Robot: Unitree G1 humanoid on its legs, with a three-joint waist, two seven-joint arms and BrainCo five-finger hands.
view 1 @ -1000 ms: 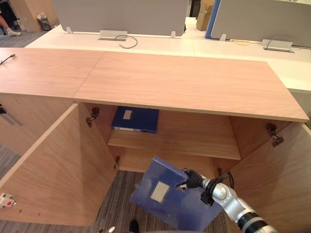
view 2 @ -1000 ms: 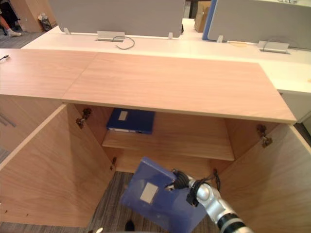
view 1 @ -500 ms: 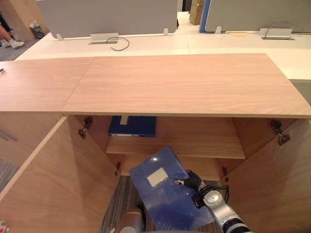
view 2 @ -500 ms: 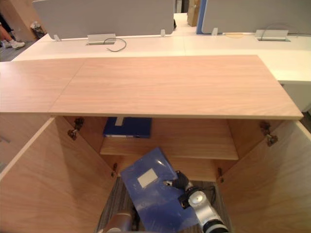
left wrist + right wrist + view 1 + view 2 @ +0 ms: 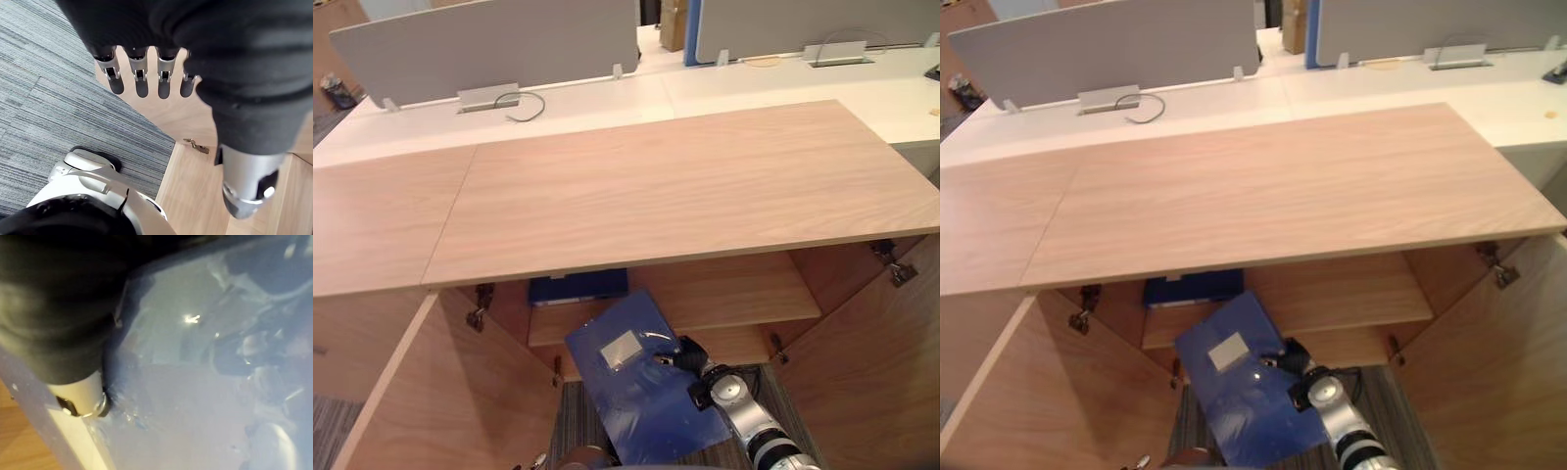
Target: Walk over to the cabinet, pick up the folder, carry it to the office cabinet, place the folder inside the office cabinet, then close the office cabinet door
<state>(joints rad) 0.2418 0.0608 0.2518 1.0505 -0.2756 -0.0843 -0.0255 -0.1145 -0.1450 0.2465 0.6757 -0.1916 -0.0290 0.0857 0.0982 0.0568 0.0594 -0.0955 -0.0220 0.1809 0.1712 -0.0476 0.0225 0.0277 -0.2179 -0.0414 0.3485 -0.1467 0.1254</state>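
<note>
Pickup and carry look done. The right hand (image 5: 690,354) is clamped on the folder (image 5: 641,392), holding it tilted at 6 o'clock before the open cabinet (image 5: 705,196), just short of the shelf (image 5: 734,294). The left hand (image 5: 140,74) hangs straight-fingered and empty. Placing it and shutting the doors (image 5: 876,372) are left.

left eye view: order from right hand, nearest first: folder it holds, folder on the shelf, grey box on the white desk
1. blue folder, gripped in the right hand, low at the cabinet opening.
2. second folder, on the shelf, left part.
3. grey box, on the white desk, far back left.
</note>
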